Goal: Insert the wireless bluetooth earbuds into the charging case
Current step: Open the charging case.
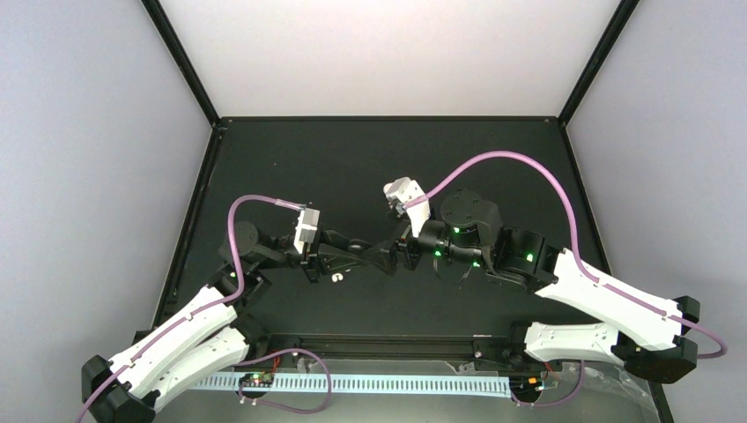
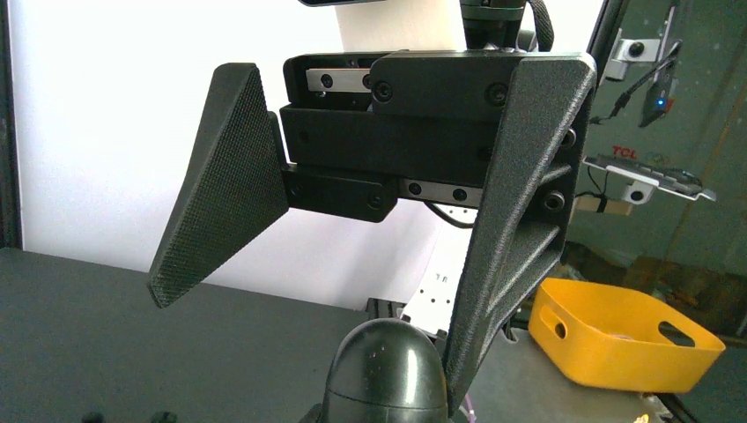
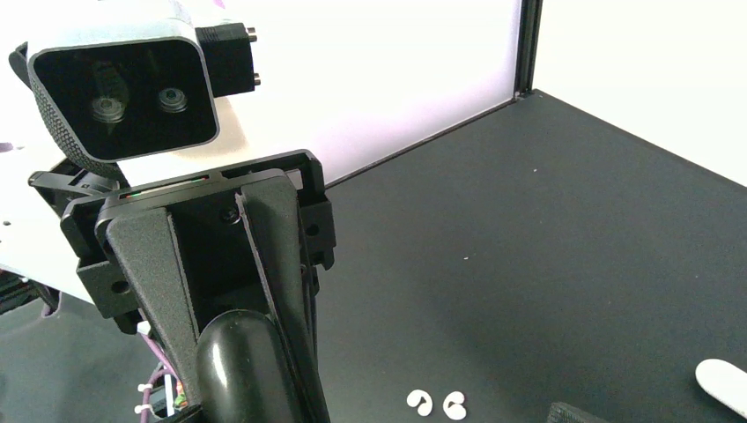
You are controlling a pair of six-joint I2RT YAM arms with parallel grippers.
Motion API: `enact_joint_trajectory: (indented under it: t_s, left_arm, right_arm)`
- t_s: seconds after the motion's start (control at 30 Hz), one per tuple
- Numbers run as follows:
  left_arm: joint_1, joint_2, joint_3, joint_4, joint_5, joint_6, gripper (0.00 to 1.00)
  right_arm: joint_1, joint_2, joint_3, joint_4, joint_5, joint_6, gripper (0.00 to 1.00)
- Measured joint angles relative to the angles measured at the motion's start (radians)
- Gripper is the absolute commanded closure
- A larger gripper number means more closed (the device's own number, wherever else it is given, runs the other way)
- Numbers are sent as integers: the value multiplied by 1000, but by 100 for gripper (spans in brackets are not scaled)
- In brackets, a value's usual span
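I count two tiny glossy white comma-shaped plastic earbuds (image 3: pixel 419 403) side by side on the black tabletop (image 3: pixel 546 229) near my left claw (image 3: pixel 264 308), and one smooth white plastic charging case (image 3: pixel 722 383) (only a rounded end shows) apart from them. My left claw is held apart around a glossy black object; my right claw (image 2: pixel 308 339) is spread wide.

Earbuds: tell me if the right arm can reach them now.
Probably yes, but tightly: earbuds lie uncovered on the table, right gripper is open, yet the left gripper hangs close beside them.

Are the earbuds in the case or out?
Out. Both earbuds lie side by side on the black table.
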Motion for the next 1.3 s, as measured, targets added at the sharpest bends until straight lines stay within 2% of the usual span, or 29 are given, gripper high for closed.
enact_joint_trajectory:
  t_s: [0.9,1.3]
  left_arm:
    - [0,-27,-2,0,8,0,98]
    - [5,-88,-13,0,-33,4,98]
  right_arm:
    - [0,-40,-4,-2,104,19,1]
    - [-26,-160,-25,16,84,34,1]
